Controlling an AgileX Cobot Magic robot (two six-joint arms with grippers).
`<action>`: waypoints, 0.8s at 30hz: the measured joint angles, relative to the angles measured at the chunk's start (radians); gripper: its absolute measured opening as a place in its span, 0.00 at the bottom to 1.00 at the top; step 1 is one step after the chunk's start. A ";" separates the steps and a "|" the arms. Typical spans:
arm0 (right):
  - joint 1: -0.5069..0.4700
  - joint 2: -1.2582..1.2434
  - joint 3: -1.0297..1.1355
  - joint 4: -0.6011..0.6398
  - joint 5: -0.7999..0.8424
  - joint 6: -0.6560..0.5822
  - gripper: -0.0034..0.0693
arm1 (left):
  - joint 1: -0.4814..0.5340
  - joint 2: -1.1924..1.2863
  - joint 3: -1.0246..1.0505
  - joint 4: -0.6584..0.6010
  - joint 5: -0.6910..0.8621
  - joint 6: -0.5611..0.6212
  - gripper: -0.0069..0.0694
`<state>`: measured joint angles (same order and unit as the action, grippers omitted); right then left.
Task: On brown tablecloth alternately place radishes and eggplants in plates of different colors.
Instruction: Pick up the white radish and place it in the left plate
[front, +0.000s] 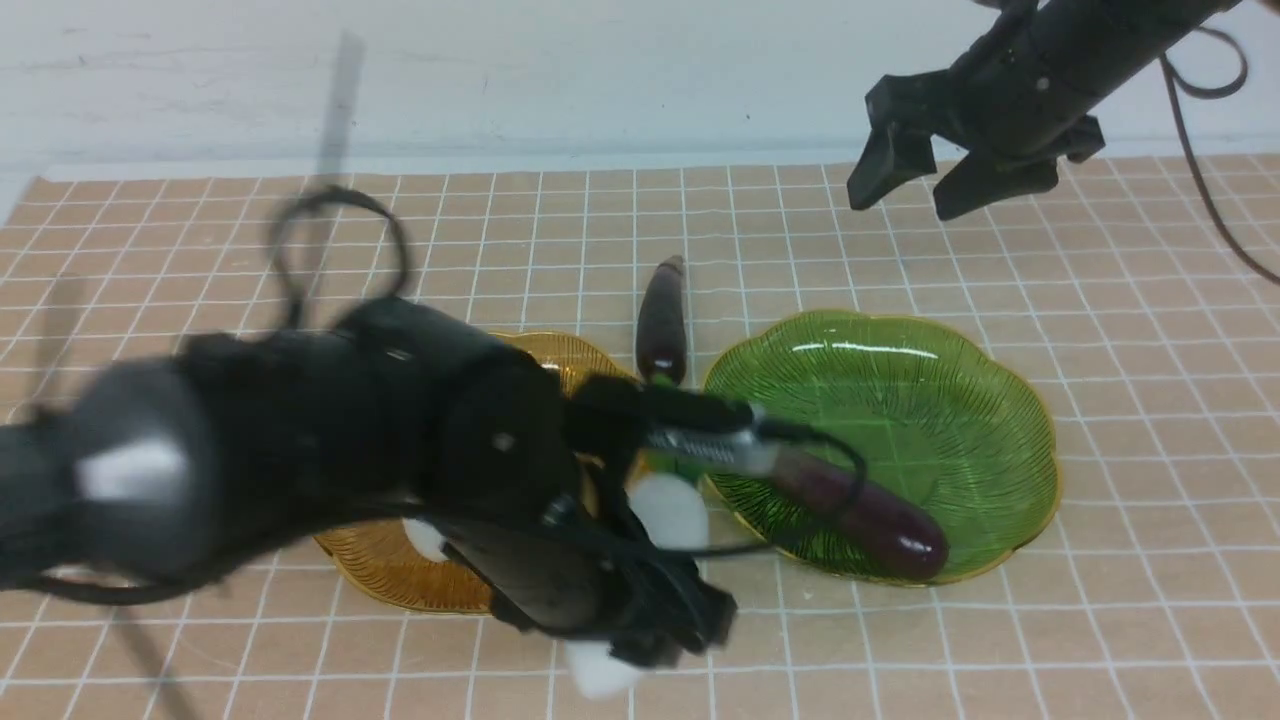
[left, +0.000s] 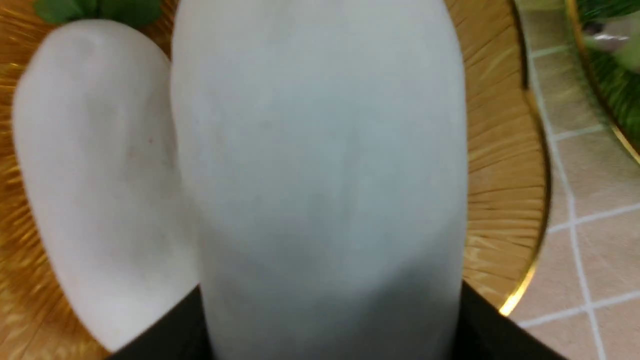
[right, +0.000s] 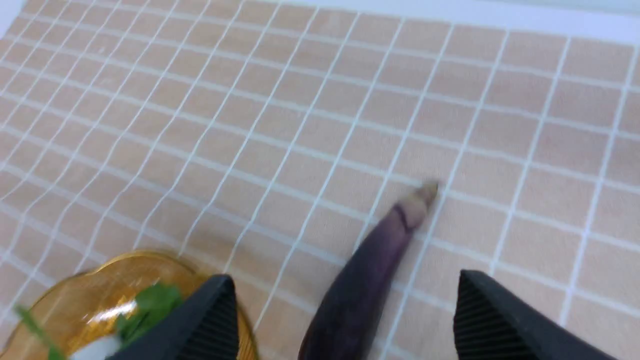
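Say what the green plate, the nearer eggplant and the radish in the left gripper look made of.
Green plate: likely plastic, glossy; light passes through its ribs, though glass is possible.
Eggplant: perhaps smooth plastic, with a soft sheen on its dark skin.
Radish: possibly foam or plastic, matte; its pale surface shows no sharp highlights.

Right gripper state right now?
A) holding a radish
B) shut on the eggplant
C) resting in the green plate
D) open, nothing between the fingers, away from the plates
D: in the front view the right gripper hangs beyond the green plate, fingers apart and holding nothing.
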<state>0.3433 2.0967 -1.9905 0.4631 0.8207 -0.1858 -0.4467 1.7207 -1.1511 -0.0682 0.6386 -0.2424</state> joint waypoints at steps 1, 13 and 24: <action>0.011 0.033 0.000 0.003 -0.044 -0.009 0.77 | 0.000 0.013 -0.003 0.000 -0.001 0.000 0.64; 0.087 0.283 -0.103 0.006 -0.106 -0.081 0.77 | 0.000 0.001 -0.005 0.023 0.014 0.003 0.78; 0.092 0.367 -0.129 -0.013 -0.065 -0.087 0.77 | 0.000 -0.122 -0.005 0.082 0.062 -0.003 0.78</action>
<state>0.4355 2.4635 -2.1196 0.4496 0.7554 -0.2724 -0.4467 1.5989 -1.1565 0.0140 0.7007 -0.2458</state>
